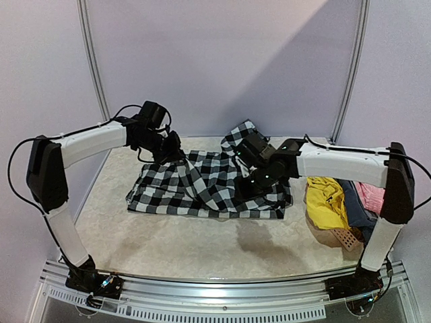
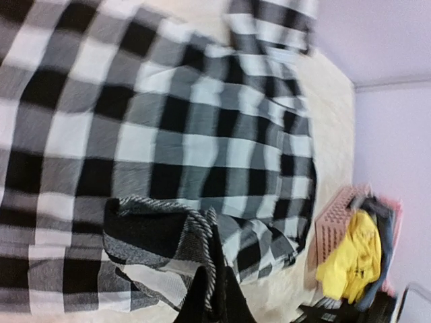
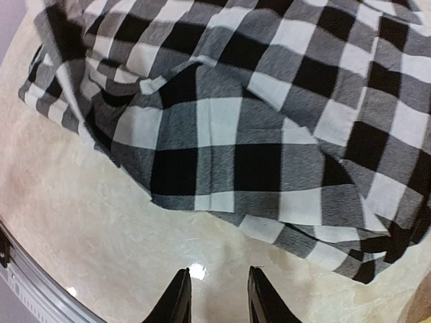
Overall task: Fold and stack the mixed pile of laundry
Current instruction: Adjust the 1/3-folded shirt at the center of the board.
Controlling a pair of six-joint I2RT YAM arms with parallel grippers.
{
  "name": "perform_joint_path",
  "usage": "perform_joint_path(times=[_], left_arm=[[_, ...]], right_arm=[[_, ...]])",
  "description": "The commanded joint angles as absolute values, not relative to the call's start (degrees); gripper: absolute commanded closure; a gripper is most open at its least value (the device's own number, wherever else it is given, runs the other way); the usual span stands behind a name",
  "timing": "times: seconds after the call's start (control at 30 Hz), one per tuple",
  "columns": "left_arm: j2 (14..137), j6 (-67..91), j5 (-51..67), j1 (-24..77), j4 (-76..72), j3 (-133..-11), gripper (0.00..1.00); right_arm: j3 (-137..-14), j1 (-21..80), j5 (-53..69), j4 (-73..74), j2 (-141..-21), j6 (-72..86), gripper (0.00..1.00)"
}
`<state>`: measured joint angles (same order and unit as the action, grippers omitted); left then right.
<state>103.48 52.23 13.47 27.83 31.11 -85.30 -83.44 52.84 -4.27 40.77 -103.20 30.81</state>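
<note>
Black-and-white checked shirt (image 1: 202, 185) lies mostly spread out, rumpled, in the middle of the desk (image 1: 188, 245), with one part raised at the far side between the two arms. Left gripper (image 2: 212, 299) is at the shirt's far-left corner; the left wrist view shows its fingers pressed together on a bunched fold of the checked cloth, edge seam caught between them. Right gripper (image 3: 217, 296) is over the right part of the shirt in the top view. In the right wrist view its fingers (image 3: 178, 299) stand apart with a clear gap, nothing between them, bare desk under the tips and the shirt's lower edge just beyond, not touching.

The rest of the pile is at the right edge of the desk, beside the right arm: bright yellow garment (image 1: 325, 198) nearest the shirt but apart from it, blue-grey garment (image 1: 353, 202) next, pink garment (image 1: 372, 195) behind. All three are heaped on a salmon perforated basket (image 1: 342, 237), only partly visible.
</note>
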Motion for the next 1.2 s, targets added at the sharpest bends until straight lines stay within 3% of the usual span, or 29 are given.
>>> perform_joint_path(times=[0.0, 0.33, 0.37, 0.5, 0.6, 0.7, 0.8, 0.93, 1.17], left_arm=[[97.17, 34.04, 18.69, 28.43, 25.09, -82.35, 1.0], [88.33, 29.13, 25.86, 18.5, 5.43, -59.3, 0.97], [88.56, 29.15, 26.04, 17.88, 5.17, -58.26, 0.94], [88.38, 31.28, 21.56, 17.17, 8.92, -56.04, 0.64], [82.58, 35.63, 14.99, 16.63, 9.73, -51.18, 0.55], [72.95, 38.6, 5.64, 16.39, 12.13, -46.37, 0.33], [68.65, 38.53, 0.8, 15.56, 19.34, -46.93, 0.22], [72.38, 35.04, 3.17, 15.36, 29.76, -53.64, 0.2], [84.52, 33.83, -5.16, 18.12, 52.17, -71.34, 0.25]], right_arm=[[-78.76, 50.58, -10.97, 36.49, -95.83, 35.56, 0.71], [-75.79, 50.05, -8.64, 35.93, -92.64, 39.72, 0.72], [-75.69, 50.04, -8.31, 35.81, -92.71, 40.12, 0.72], [-75.88, 50.07, -7.48, 35.7, -93.29, 40.51, 0.72], [-76.41, 50.05, -7.5, 35.78, -93.74, 40.59, 0.72], [-76.17, 50.09, -7.79, 35.74, -93.78, 41.19, 0.73], [-75.79, 50.03, -8.06, 35.51, -93.62, 41.78, 0.73], [-75.6, 50.09, -8.58, 35.58, -93.58, 41.72, 0.73], [-75.09, 50.09, -8.83, 36.62, -93.69, 42.39, 0.72]])
